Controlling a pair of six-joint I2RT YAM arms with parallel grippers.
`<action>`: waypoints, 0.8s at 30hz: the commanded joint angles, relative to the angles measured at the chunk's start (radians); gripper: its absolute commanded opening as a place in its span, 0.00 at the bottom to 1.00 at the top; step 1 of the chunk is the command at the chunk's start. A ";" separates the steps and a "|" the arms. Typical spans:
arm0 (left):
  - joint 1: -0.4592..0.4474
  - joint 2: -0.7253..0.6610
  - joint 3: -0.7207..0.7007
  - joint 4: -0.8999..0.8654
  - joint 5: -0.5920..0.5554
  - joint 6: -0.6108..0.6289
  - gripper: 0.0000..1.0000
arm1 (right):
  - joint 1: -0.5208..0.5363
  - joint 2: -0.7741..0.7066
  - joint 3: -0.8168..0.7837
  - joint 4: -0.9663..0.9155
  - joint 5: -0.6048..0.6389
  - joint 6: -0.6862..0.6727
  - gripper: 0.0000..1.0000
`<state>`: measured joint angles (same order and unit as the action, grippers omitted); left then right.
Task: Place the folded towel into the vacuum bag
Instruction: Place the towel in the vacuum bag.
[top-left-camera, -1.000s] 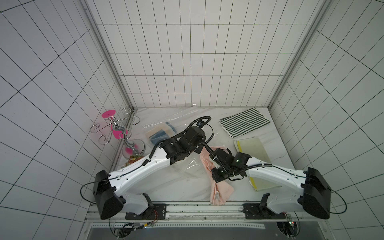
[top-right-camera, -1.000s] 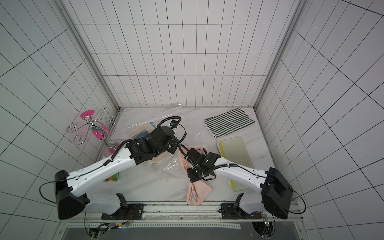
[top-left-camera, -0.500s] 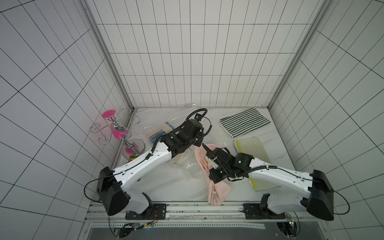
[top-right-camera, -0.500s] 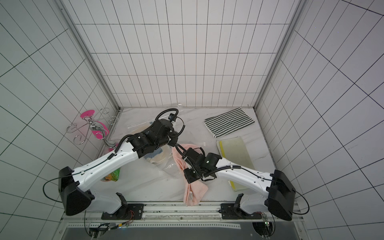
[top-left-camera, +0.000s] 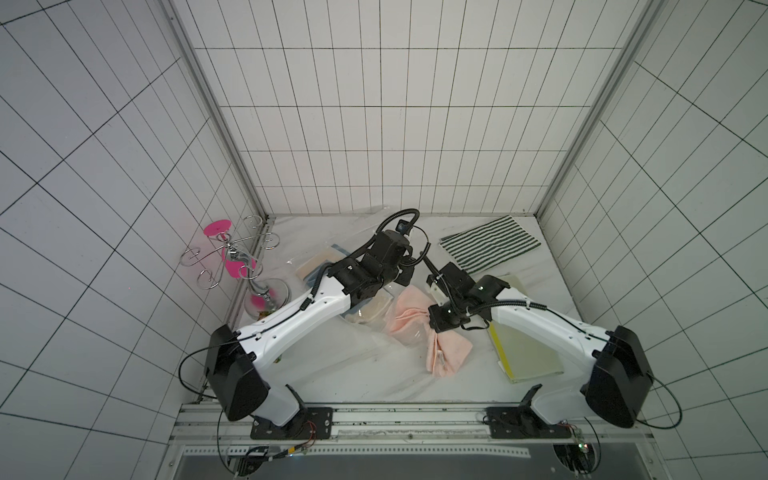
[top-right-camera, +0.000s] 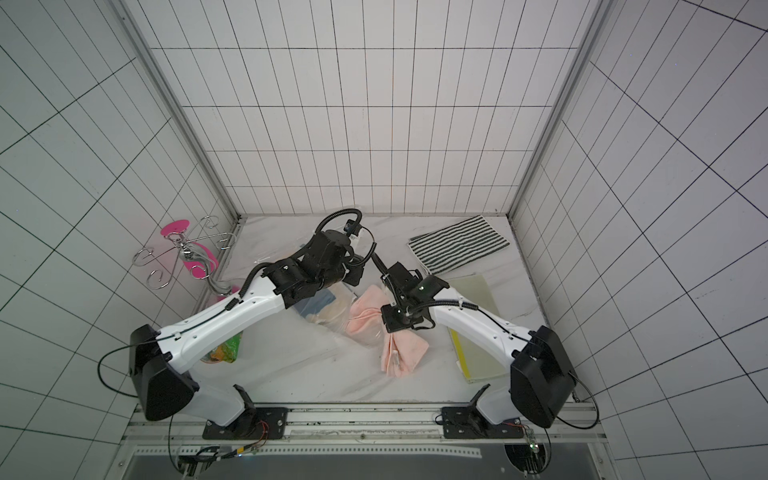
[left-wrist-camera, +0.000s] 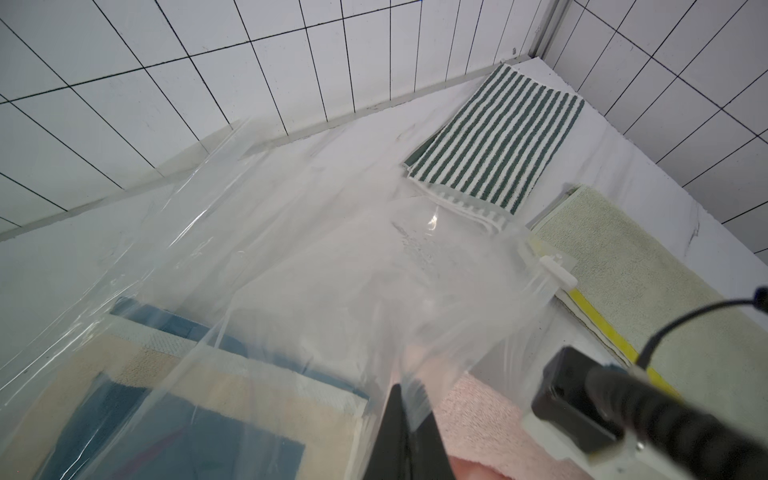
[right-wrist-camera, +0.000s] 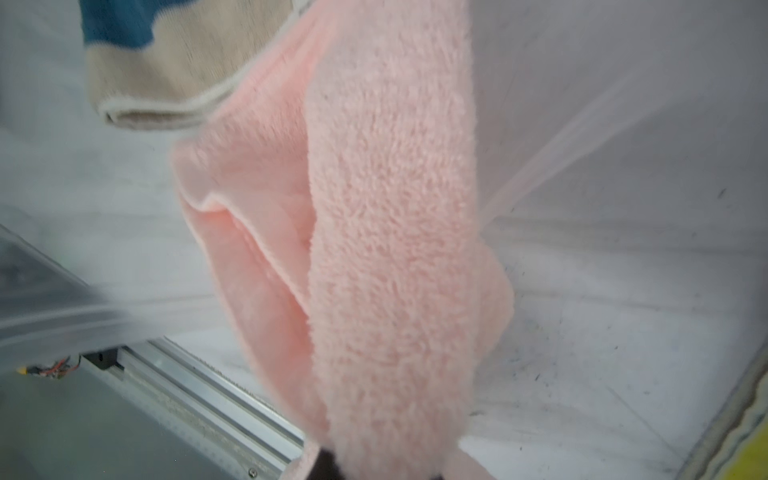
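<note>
The folded towel (top-left-camera: 409, 320) (top-right-camera: 368, 318) is pink and fluffy. My right gripper (right-wrist-camera: 382, 465) is shut on it, and the cloth covers most of the fingers. The towel's far end sits under the film of the vacuum bag (top-left-camera: 365, 332) (left-wrist-camera: 311, 249), a clear crinkly sheet spread over the middle of the table. Its near end lies bunched on the table outside the bag. My left gripper (left-wrist-camera: 409, 388) is shut on the bag's upper film and holds it raised above the towel. A blue and beige towel (left-wrist-camera: 166, 395) (right-wrist-camera: 166, 62) lies inside the bag.
A green-and-white striped towel (top-left-camera: 490, 247) lies at the back right. A pale green towel (top-left-camera: 523, 349) with a yellow edge sits under my right arm. A wire stand with pink discs (top-left-camera: 237, 262) stands at the left wall, near a snack packet (top-right-camera: 226, 349).
My right gripper has carried the pink towel a little back, farther under the bag film. My left arm has shifted slightly back, still holding the film up.
</note>
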<state>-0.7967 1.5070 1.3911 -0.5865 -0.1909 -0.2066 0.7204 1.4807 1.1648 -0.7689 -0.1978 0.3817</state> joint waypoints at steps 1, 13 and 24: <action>0.001 0.018 -0.003 0.033 0.024 0.003 0.00 | -0.031 0.059 0.136 0.046 -0.020 -0.062 0.00; 0.001 -0.004 -0.071 0.051 0.173 -0.042 0.00 | -0.086 0.199 0.171 0.210 0.125 -0.151 0.00; -0.011 0.008 -0.147 0.053 0.233 -0.080 0.00 | -0.121 0.252 0.290 0.298 0.079 -0.201 0.00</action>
<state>-0.7975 1.5215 1.2499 -0.5552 0.0040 -0.2752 0.5976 1.7466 1.3544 -0.5446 -0.1116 0.2173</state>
